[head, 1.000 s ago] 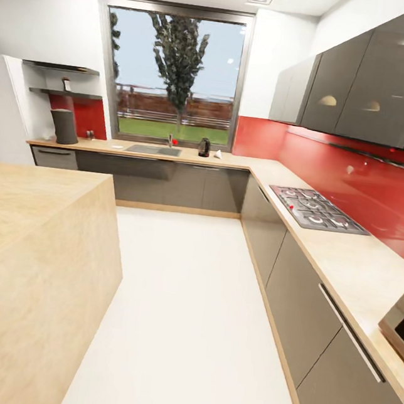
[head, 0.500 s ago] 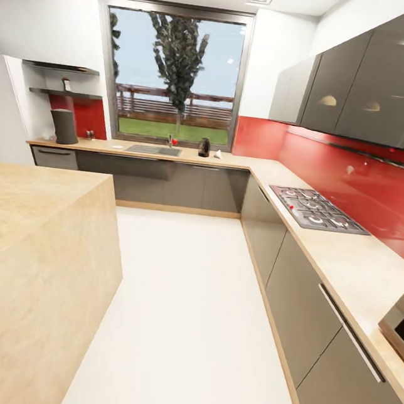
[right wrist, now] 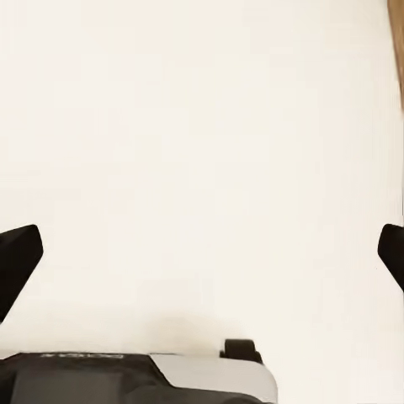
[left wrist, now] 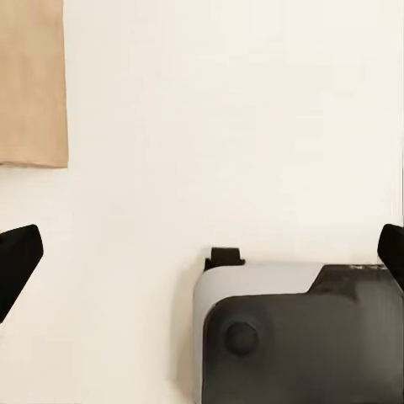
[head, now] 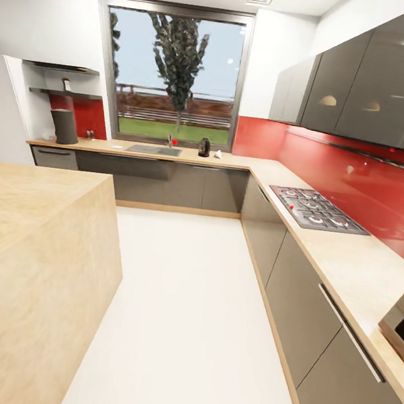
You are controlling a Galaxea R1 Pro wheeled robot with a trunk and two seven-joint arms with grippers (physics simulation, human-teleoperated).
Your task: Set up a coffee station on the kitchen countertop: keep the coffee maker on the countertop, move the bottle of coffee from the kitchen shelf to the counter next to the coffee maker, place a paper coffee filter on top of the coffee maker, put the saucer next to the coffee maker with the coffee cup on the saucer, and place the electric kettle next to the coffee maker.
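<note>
Straight ahead, the head view is showing the long light-wood countertop (head: 188,156) under the window, carrying the tall dark coffee maker (head: 64,126) at its far left. Pointing floorward for travel, the left gripper (left wrist: 202,252) is hanging wide open and empty over the white floor (left wrist: 236,118). Likewise, the right gripper (right wrist: 202,252) is hanging spread and empty.

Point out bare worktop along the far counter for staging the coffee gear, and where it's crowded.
Free: the kitchen countertop from the paper coffee filter to the corner, then along the right run up to the hob; also a strip between the coffee maker and the sink. Crowded: the electric kettle and filter sit close together right of the sink.
</note>
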